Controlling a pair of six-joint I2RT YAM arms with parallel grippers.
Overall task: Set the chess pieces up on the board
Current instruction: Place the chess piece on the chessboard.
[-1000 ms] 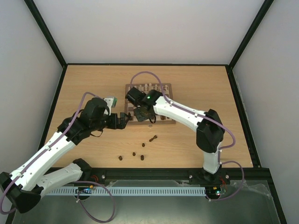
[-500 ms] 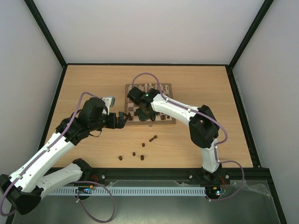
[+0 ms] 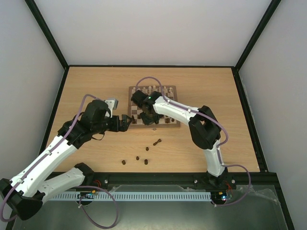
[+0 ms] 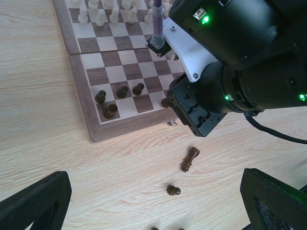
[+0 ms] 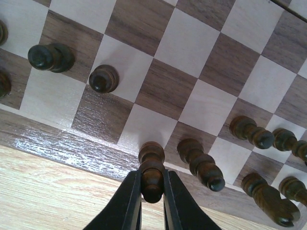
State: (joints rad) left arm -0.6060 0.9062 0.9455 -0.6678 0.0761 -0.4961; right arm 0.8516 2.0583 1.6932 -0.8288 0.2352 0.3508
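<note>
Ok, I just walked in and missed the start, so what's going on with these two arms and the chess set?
The right arm's fingers are shut on a dark chess piece at the board's near row, beside others already standing there. The left arm's fingers are wide open and empty, hovering by the board's near left corner. A few dark pieces lie loose on the table in front; cream-white pieces stand on the far rows.

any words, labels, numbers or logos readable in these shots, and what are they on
No text can be read in any view.
The board has no letters or numbers on its border.
A small white mark sits beside the green light on the right arm's wrist housing. It is too small to read.
</note>
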